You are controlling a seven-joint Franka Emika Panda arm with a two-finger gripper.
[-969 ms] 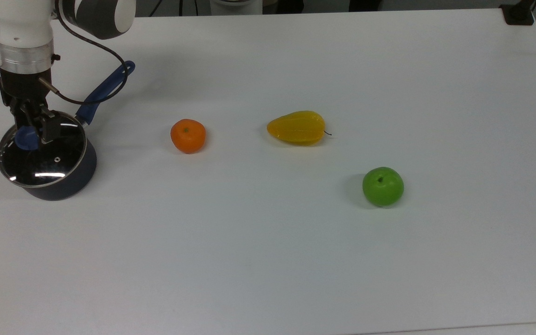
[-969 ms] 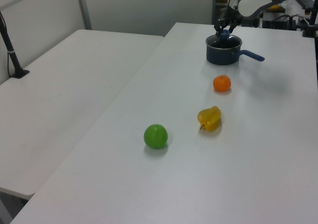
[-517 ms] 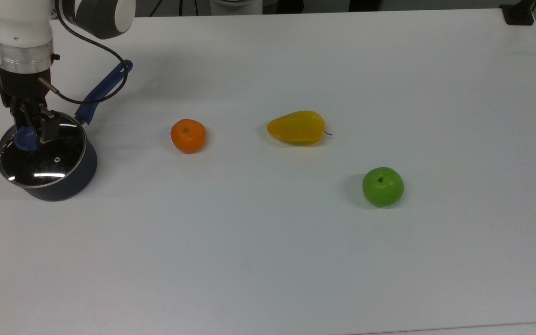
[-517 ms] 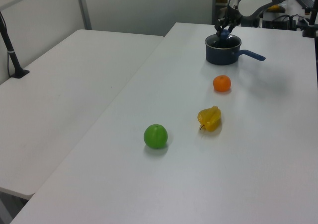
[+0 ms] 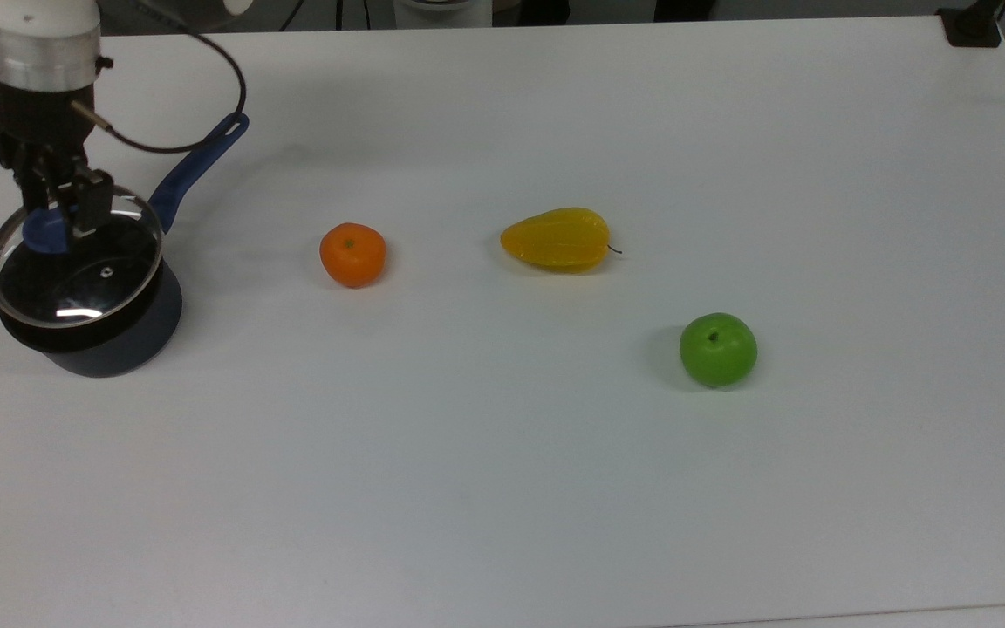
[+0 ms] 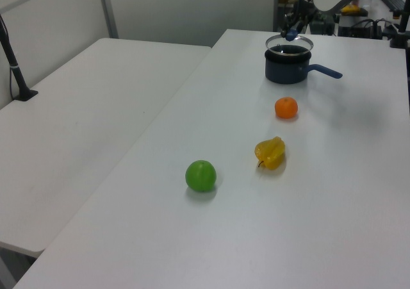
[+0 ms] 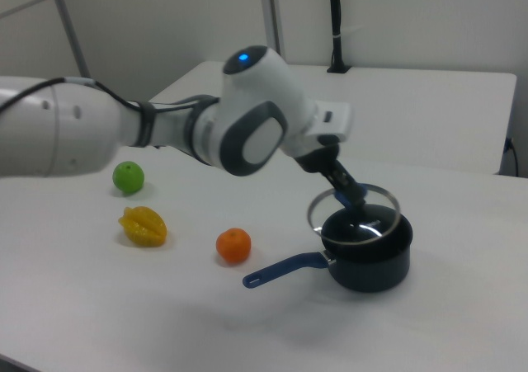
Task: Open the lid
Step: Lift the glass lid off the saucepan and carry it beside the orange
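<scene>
The lid (image 5: 75, 275) is a clear glass disc with a metal rim and a blue knob (image 5: 43, 232). It hangs a little above the dark saucepan (image 5: 110, 344), lifted off the rim, at the top view's far left. My gripper (image 5: 53, 220) is shut on the blue knob from above. In the right view the lid (image 7: 371, 211) floats over the saucepan (image 7: 371, 261) with my gripper (image 7: 353, 195) holding its knob. In the left view the lid (image 6: 289, 42) sits above the saucepan (image 6: 288, 68) at the far end of the table.
An orange (image 5: 352, 254), a yellow starfruit (image 5: 557, 239) and a green apple (image 5: 717, 349) lie on the white table (image 5: 555, 480) to the top view's right of the saucepan. The saucepan's blue handle (image 5: 197, 166) points up and right. A black cable (image 5: 206, 113) loops from my wrist.
My gripper has risen with the lid held by its knob. The lid has come off the saucepan's rim and now hangs above it. The saucepan stayed in place.
</scene>
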